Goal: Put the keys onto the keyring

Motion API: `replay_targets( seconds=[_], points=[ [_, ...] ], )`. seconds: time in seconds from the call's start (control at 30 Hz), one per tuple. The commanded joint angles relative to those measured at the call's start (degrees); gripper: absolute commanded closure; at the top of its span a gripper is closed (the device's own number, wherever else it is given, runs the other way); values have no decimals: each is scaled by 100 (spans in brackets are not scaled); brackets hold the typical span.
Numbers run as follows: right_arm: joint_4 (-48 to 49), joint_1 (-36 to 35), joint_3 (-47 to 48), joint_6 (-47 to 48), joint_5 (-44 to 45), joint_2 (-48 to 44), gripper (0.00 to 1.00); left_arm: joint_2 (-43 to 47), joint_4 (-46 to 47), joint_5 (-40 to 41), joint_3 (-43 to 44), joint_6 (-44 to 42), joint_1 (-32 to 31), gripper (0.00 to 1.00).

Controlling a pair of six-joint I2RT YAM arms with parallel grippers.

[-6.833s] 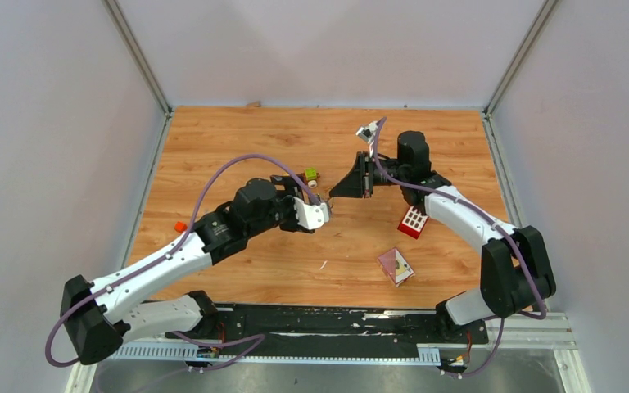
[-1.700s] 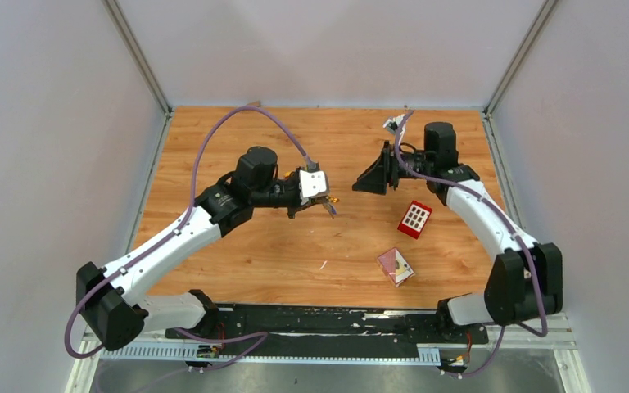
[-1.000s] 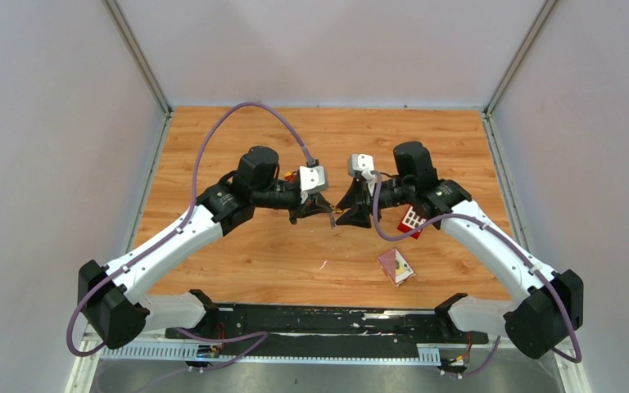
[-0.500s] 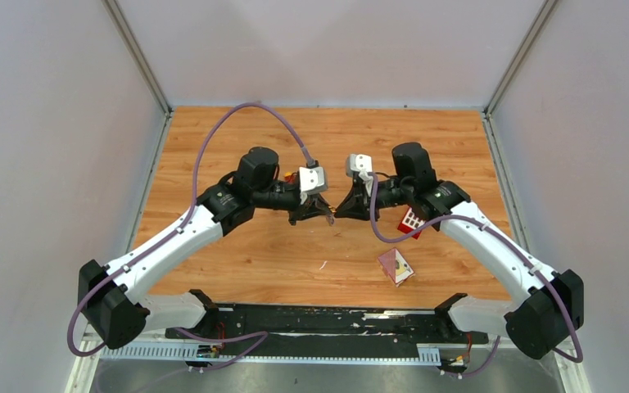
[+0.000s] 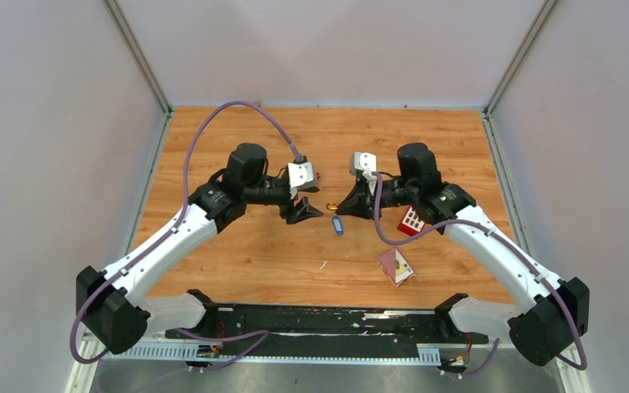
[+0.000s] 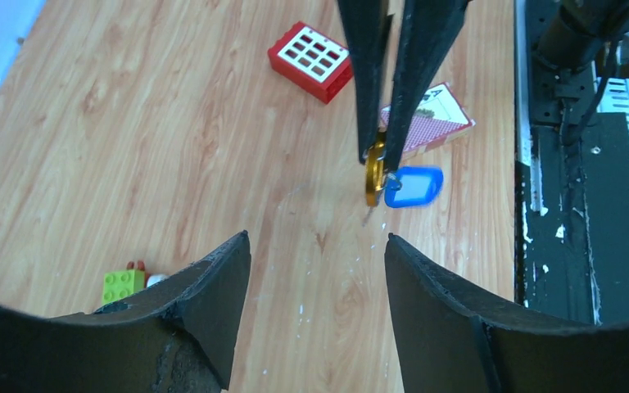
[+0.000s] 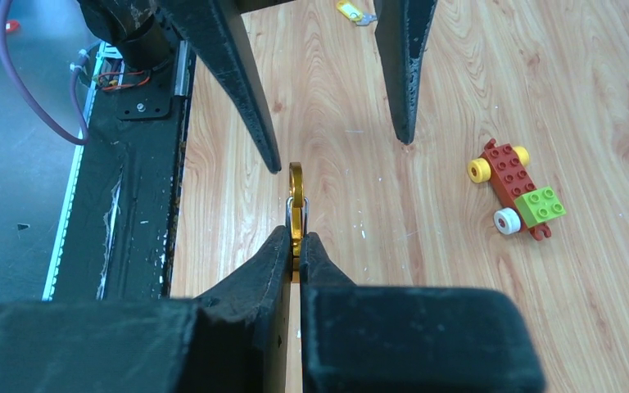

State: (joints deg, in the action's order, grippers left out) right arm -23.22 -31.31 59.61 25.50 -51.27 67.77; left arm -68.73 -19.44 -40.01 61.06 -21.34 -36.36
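Note:
The gold keyring (image 7: 296, 192) sits edge-on between the fingers of my right gripper (image 7: 296, 241), which is shut on it above the table. A blue-headed key (image 6: 414, 187) hangs from the keyring (image 6: 373, 176) and shows as a blue spot (image 5: 337, 224) under the ring (image 5: 332, 205) from above. My left gripper (image 6: 318, 241) is open and empty, a short way to the left of the ring (image 5: 303, 211). A yellow-headed key (image 7: 350, 10) lies flat on the wood beyond the left fingers.
A red and green brick car (image 7: 518, 192) stands on the table near the left gripper. A red block with white squares (image 5: 414, 219) and a pink card (image 5: 396, 266) lie under the right arm. A black rail (image 5: 336, 319) runs along the near edge.
The left gripper has opened, let go and drawn back to the left. The right gripper has shut on the keyring and holds it alone, with the blue key hanging below.

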Motion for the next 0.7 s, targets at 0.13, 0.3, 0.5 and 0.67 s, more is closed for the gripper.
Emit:
replay_targets(
  seconds=[0.13,0.3,0.5,0.67],
  points=[
    [503,33,30,-301,-323,-132,100,126,661,-989,56,273,-18,36],
    [597,29,15,-403,-342,-141,100,-83,943,-1268,75,694,-14,45],
    [704,35,-41,-468,-375,-124,100,-320,1297,-1423,43,1123,-14,58],
    [736,29,-97,-472,-369,-124,100,-356,1449,-1391,51,1217,-15,74]
  ],
)
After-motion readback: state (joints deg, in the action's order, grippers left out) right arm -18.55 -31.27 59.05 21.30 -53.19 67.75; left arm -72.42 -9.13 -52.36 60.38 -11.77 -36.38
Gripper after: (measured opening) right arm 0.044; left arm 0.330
